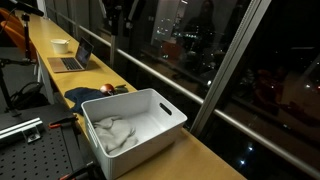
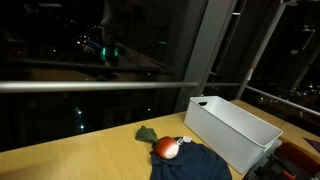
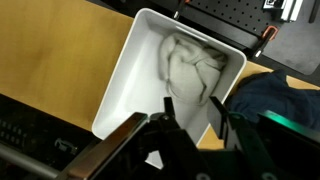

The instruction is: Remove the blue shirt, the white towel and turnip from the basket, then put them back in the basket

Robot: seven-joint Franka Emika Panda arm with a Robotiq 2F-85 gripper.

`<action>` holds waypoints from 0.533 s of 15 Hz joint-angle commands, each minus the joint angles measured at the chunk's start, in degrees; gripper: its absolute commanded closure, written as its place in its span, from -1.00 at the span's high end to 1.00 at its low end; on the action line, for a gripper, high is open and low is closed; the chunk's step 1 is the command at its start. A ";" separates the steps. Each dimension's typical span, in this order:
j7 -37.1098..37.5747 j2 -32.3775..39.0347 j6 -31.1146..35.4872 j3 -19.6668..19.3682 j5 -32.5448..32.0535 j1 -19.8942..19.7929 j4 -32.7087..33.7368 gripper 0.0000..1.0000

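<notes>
Windows: tall dark panes (image 1: 250, 60) are lining one side, showing night outside.
Lights: city lights (image 2: 105, 48) are glinting through the glass.
Frame: a grey mullion (image 2: 205, 50) is standing between panes, and a rail (image 2: 100, 86) is running across them.
Desk: a long wooden desk (image 1: 205, 158) is stretching along the windows.
Far end: a laptop (image 1: 68, 63) and a white bowl (image 1: 60, 45) are sitting there.
Near corner: a black perforated board (image 1: 30, 150) is lying beside the desk.

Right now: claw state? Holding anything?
Claw: open, holding nothing. The white towel lies loose in the basket, clear of the fingers.
</notes>
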 commanded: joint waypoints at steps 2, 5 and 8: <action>-0.58 -2.83 2.42 1.26 2.14 1.54 -4.64 0.62; -0.19 -0.94 5.43 3.98 2.81 4.36 -5.94 0.98; -0.35 2.06 10.41 6.93 2.36 6.99 -6.93 1.00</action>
